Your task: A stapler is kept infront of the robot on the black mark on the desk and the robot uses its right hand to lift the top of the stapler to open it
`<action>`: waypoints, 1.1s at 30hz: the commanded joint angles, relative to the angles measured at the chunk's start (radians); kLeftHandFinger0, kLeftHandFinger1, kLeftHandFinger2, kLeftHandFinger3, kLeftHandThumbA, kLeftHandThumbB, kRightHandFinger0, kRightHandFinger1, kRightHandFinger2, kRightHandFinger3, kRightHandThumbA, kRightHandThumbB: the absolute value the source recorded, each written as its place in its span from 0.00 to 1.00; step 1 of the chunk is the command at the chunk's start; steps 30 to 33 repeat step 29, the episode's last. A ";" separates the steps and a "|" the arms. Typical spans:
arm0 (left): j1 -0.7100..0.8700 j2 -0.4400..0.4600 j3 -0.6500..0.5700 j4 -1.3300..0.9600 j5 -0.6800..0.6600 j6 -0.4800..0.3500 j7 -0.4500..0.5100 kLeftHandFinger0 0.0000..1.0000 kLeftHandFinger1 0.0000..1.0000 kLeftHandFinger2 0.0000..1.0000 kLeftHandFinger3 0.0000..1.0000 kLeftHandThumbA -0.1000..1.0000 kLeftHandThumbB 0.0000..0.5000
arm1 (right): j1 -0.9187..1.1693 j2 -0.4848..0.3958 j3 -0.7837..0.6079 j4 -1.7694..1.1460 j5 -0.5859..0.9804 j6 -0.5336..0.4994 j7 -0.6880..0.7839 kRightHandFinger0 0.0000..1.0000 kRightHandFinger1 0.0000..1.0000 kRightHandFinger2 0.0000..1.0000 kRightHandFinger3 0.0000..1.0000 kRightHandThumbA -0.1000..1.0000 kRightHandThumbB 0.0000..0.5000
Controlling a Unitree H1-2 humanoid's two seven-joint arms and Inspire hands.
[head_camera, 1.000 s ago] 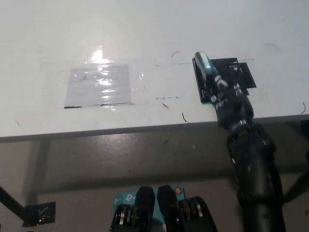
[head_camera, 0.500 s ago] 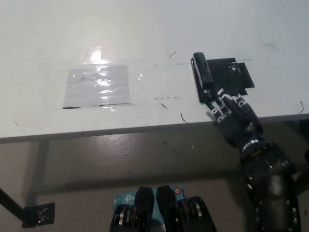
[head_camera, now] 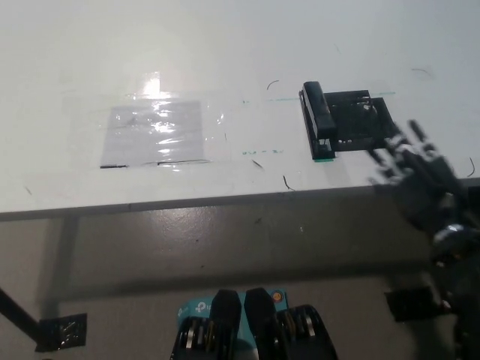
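A black stapler (head_camera: 318, 118) lies closed along the left side of the black mark (head_camera: 358, 120) on the white desk (head_camera: 225, 60). My black right hand (head_camera: 414, 166) hovers over the desk's front edge, to the right of the stapler and apart from it. It is blurred, its fingers spread, and it holds nothing. My white left hand is out of view.
A shiny taped sheet (head_camera: 155, 133) lies on the desk to the left. Small pen marks dot the surface near the stapler. The desk's front edge (head_camera: 187, 201) runs across the picture, with grey floor below it.
My right hand has let go of the stapler's top and swung away to the right. The stapler's top, raised a second ago, now lies flat and shut.
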 commanded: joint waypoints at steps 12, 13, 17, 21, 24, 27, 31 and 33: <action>-0.003 0.034 0.002 -0.013 0.005 -0.019 -0.002 0.61 0.73 0.89 1.00 0.78 0.35 | 0.163 -0.176 0.137 0.237 -0.594 -0.312 0.172 0.53 0.59 0.66 0.80 0.68 0.08; -0.004 0.035 0.002 -0.008 0.006 -0.023 -0.003 0.62 0.74 0.89 1.00 0.78 0.36 | 0.162 -0.173 0.139 0.252 -0.601 -0.327 0.175 0.53 0.59 0.66 0.80 0.67 0.09; -0.004 0.031 -0.001 -0.015 0.006 -0.019 -0.003 0.61 0.74 0.90 0.98 0.77 0.36 | 0.146 -0.144 0.148 0.392 -0.678 -0.450 0.149 0.48 0.54 0.63 0.76 0.66 0.10; -0.002 0.031 -0.002 -0.021 0.007 -0.012 -0.002 0.61 0.74 0.91 1.00 0.78 0.36 | 0.135 -0.122 0.153 0.470 -0.733 -0.516 0.116 0.46 0.52 0.61 0.72 0.67 0.11; 0.001 0.029 -0.001 -0.033 0.002 -0.003 -0.003 0.61 0.75 0.92 1.00 0.78 0.33 | 0.132 -0.114 0.155 0.505 -0.759 -0.551 0.112 0.45 0.51 0.59 0.71 0.67 0.10; -0.001 0.031 -0.002 -0.021 0.010 -0.017 -0.001 0.61 0.75 0.92 1.00 0.78 0.33 | 0.124 -0.114 0.157 0.519 -0.784 -0.562 0.104 0.44 0.49 0.56 0.69 0.62 0.06; -0.001 0.030 -0.001 -0.022 0.010 -0.017 -0.001 0.61 0.75 0.92 1.00 0.78 0.33 | 0.122 -0.112 0.153 0.525 -0.791 -0.569 0.105 0.43 0.49 0.56 0.69 0.61 0.06; -0.001 0.030 -0.001 -0.022 0.010 -0.017 -0.001 0.61 0.75 0.92 1.00 0.78 0.33 | 0.122 -0.112 0.153 0.525 -0.791 -0.569 0.105 0.43 0.49 0.56 0.69 0.61 0.06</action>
